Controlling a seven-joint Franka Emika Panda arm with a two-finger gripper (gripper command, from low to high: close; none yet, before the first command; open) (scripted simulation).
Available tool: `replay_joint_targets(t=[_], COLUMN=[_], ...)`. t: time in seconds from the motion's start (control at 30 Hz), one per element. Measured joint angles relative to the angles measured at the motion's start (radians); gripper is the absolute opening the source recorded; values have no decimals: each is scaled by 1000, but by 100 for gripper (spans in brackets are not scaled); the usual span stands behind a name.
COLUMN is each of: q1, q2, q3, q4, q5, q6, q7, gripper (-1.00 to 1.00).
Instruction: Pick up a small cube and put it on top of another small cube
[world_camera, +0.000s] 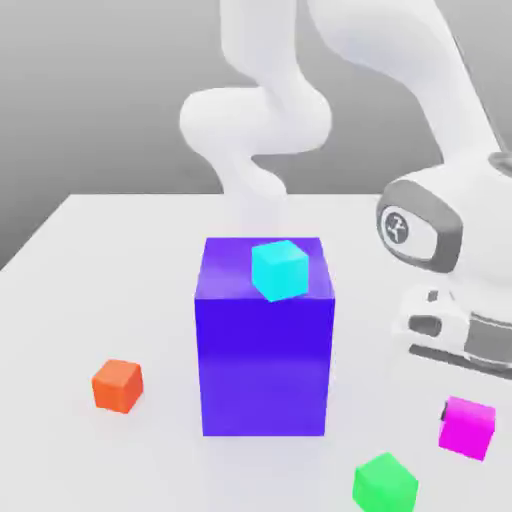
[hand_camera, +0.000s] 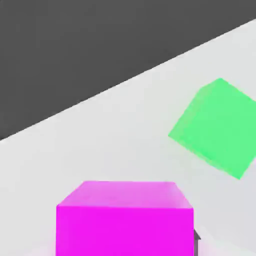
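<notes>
Over the pale table (world_camera: 120, 290), the gripper (world_camera: 467, 420) clasped the magenta cube (hand_camera: 125, 232), seemingly light and stiff, best pinched by opposite side faces.

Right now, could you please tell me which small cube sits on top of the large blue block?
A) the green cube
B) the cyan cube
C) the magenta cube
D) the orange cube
B: the cyan cube rests on the blue block's top.
</notes>
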Motion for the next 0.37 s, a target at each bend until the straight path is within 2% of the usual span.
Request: replay_joint_targets(t=[0.1,0.23,0.27,0.37], q1=[-23,-2,8,8], q2=[-40,58,87,87], q3=[-42,-93,-106,-106], q4=[-25,-23,-22,-22], q5=[41,-11,-27,-27], q6=[-8,89,114,114], q7=[132,215,228,228], gripper=[-100,-100,100,100])
